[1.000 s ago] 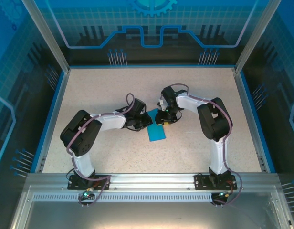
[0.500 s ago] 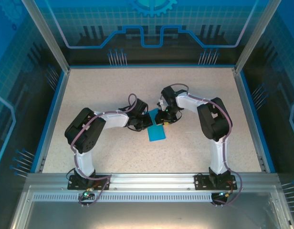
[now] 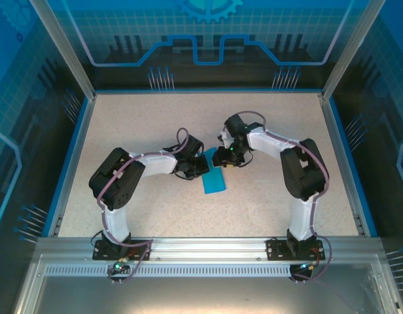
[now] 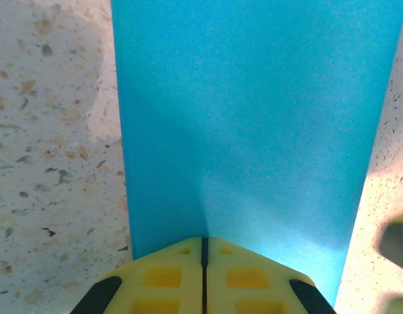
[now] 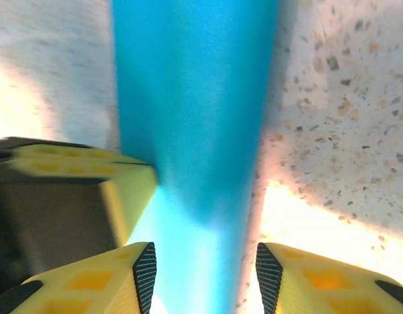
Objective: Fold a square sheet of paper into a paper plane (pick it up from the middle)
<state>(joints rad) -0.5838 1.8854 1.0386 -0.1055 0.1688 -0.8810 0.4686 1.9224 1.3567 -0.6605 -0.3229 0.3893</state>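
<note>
Both grippers are meeting at a folded teal paper sheet (image 3: 214, 178) mid-table.
From above, the left gripper (image 3: 197, 167) and the right gripper (image 3: 221, 160) are crowding the sheet's far end on the speckled table (image 3: 142, 124). At the left wrist, the yellow fingers (image 4: 162, 278) are pressing together on the sheet's face. At the right wrist, the fingers (image 5: 144, 271) are standing apart, straddling the blurred blue strip.
</note>
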